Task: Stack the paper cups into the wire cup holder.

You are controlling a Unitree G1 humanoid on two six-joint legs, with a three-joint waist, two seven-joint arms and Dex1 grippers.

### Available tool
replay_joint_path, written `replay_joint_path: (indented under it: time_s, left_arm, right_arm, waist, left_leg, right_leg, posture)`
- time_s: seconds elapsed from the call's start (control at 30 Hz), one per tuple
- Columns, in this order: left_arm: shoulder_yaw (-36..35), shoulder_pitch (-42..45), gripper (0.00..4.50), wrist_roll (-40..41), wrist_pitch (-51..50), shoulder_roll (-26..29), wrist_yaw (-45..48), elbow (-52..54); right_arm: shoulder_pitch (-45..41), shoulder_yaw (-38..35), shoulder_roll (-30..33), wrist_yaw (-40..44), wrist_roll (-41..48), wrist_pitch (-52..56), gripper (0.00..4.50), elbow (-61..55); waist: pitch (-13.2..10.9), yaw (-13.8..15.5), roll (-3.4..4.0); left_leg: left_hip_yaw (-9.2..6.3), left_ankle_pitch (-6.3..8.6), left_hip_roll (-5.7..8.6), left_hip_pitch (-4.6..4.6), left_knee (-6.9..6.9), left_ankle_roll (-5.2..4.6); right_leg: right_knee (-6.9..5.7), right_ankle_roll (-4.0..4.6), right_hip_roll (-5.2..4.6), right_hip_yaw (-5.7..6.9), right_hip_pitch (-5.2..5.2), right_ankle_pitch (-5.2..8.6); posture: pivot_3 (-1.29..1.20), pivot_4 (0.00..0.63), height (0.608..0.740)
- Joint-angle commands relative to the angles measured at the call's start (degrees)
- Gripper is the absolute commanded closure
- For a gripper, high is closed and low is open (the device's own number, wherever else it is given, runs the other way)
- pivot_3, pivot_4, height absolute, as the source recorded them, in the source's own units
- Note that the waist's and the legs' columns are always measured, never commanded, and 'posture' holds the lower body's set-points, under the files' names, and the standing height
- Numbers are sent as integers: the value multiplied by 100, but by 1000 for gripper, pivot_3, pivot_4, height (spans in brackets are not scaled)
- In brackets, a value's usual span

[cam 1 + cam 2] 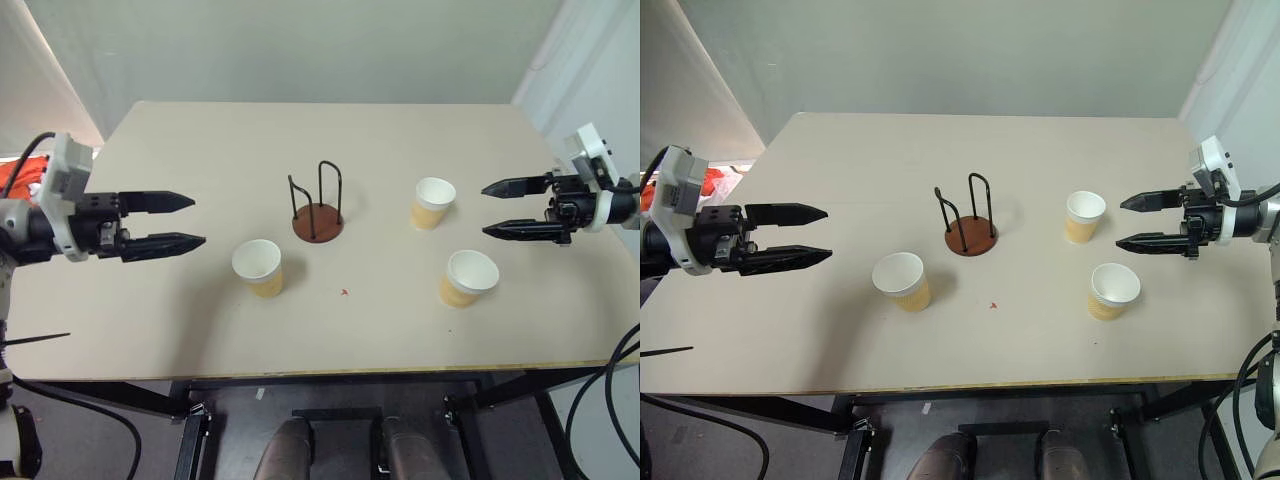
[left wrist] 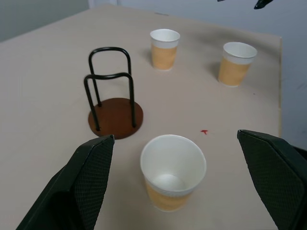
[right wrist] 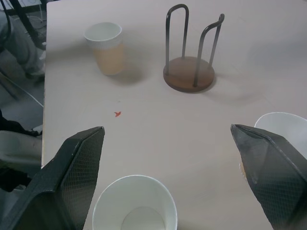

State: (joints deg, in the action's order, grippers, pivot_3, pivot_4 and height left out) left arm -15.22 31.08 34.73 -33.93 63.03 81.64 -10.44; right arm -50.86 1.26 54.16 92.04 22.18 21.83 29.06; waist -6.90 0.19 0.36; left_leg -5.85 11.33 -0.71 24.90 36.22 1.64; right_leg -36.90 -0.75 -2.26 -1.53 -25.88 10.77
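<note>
- Black fingers of the left gripper (image 1: 190, 226), spread and empty, hover left of the near-left paper cup (image 1: 259, 267).
- Wire cup holder (image 1: 318, 208): centre, empty.
- Two paper cups right, far (image 1: 432, 203) and near (image 1: 468, 277): likely light, crushable; grip sidewalls gently.
- Right gripper (image 1: 497, 209): spread, empty.

Beige table (image 1: 200, 330). Wire cup holder (image 1: 318, 208) upright near table centre, empty; brown disc base, black loops. Three paper cups, all upright, all apart from the holder: left cup (image 1: 259, 267) on its near-left, far-right cup (image 1: 432, 203) level with it, near-right cup (image 1: 468, 277) closer to the table's front edge. Small red mark (image 1: 344, 292) between left and near-right cups, possibly a sticker. Left gripper (image 1: 184, 222) and right gripper (image 1: 500, 209) both spread, holding nothing, pointing inward above the table sides.
</note>
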Motion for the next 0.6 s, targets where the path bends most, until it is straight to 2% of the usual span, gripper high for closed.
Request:
replay_joint_path:
  time_s: [0.03,0.27,0.47,0.6]
  left_arm:
    - [-27,172,0,-17,71,-36,-104,-34]
    - [216,513,0,-303,286,-378,-471,-254]
    - [1048,1644,0,-1560,1342,-1471,-1705,-1522]
    - [1411,2227,0,-1972,1798,-2159,-1856,-2439]
  right_arm:
    - [-50,-159,49,-17,8,3,31,-174]
    - [103,-294,113,-97,95,119,31,-410]
    - [370,-480,141,-307,240,353,31,-914]
    - [720,-747,292,-498,359,552,31,-1332]
  waist:
    - [0,0,0]
    - [0,25,0]
    - [0,91,0]
    - [-1,94,-2]
  left_leg:
    - [0,0,0,0,0,0]
    - [0,0,0,0,0,0]
    - [-1,-4,2,-2,26,-4]
    - [1,-1,7,4,55,-12]
  right_leg:
    - [0,0,0,0,0,0]
    - [0,-4,0,0,2,-2]
    - [-1,-15,-2,1,16,-11]
    - [9,-38,-4,-1,28,-28]
  posture:
    - [0,150,740]
    - [0,150,740]
    - [0,150,740]
    - [0,150,740]
